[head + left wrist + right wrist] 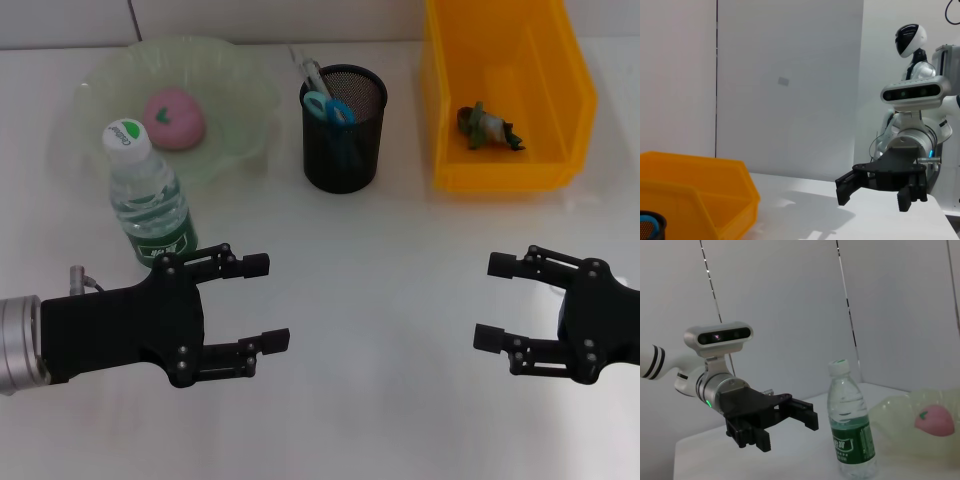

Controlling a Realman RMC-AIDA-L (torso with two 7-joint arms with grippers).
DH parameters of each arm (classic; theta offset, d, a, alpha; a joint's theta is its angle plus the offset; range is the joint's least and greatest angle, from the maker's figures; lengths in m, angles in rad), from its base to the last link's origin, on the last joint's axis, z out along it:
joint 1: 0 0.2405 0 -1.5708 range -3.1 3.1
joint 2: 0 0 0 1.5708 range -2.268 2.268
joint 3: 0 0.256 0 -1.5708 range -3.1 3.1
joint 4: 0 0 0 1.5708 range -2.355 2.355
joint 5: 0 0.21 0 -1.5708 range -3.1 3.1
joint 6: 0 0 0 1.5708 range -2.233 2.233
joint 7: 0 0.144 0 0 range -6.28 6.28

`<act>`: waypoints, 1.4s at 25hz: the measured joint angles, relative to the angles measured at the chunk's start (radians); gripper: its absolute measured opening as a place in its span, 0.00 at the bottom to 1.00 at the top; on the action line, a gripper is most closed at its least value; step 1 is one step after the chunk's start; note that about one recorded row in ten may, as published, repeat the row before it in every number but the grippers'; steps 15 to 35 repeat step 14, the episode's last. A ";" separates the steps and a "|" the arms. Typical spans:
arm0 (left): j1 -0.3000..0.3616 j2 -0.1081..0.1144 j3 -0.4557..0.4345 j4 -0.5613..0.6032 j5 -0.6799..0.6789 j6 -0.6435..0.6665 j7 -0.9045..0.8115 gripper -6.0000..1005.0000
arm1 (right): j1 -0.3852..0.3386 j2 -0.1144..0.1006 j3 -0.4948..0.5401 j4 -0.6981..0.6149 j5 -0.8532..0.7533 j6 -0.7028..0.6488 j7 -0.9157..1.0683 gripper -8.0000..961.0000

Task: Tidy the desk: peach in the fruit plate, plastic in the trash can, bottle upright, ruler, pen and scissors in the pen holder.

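Note:
The pink peach point(175, 118) lies in the pale green fruit plate point(240, 85) at the back left. In front of the plate the water bottle point(148, 195) stands upright with its cap on. Inside the black mesh pen holder point(343, 150) are the blue-handled scissors point(330, 108) and pale slim sticks point(305, 70); I cannot tell ruler from pen. Crumpled plastic point(487, 127) lies in the yellow trash can point(500, 170). My left gripper point(267, 302) hovers open and holds nothing, just in front of the bottle. Low on the right, my right gripper point(491, 301) is open and holds nothing.
The right wrist view shows the bottle point(852, 430), the peach point(935, 421) in the plate point(892, 415), and the left gripper point(787, 432). In the left wrist view the right gripper point(872, 197) hangs beyond the yellow bin point(690, 190). White tabletop lies between the two grippers.

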 joint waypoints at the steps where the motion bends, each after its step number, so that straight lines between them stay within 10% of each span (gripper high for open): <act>1: 0.000 0.000 0.000 0.000 0.000 0.000 0.000 0.76 | 0.000 0.000 0.000 0.000 0.000 0.000 0.000 0.88; 35: -0.003 -0.004 0.000 -0.001 -0.005 0.002 -0.012 0.76 | 0.023 0.001 -0.007 0.000 -0.037 -0.024 -0.043 0.88</act>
